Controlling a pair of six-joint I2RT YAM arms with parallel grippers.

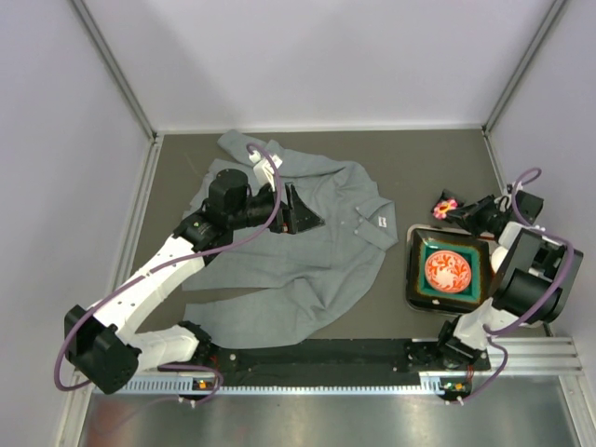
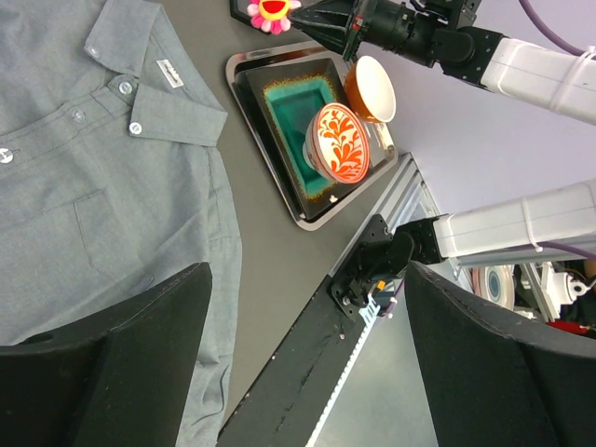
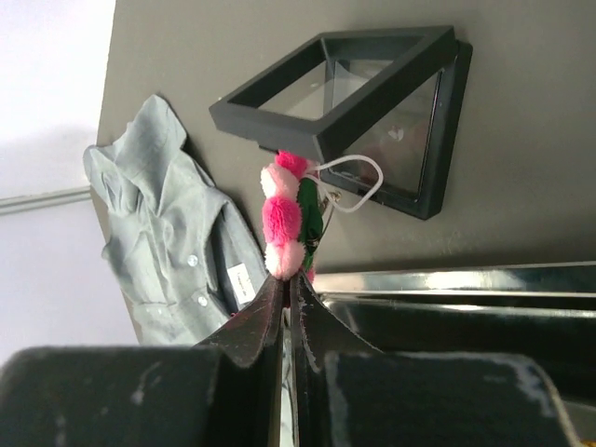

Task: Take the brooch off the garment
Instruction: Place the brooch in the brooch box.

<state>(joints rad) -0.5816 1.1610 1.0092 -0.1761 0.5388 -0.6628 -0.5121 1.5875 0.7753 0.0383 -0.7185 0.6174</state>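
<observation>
Our right pincer (image 3: 284, 275) pinches the brooch (image 3: 284, 219), well apart from the garment (image 1: 307, 251); we want a gentle set-down, left pincer (image 2: 307, 270) gaping wide.

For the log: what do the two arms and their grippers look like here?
The left arm and right arm have white link shells between bulky black joint housings, each trailed by a looping purple cable. The left gripper and right gripper are black with wedge-shaped fingers.

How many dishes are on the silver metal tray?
3: a square black dish glazed teal, a red-and-white patterned bowl in it, and an orange cup beside the bowl. None seems hidden.
</observation>
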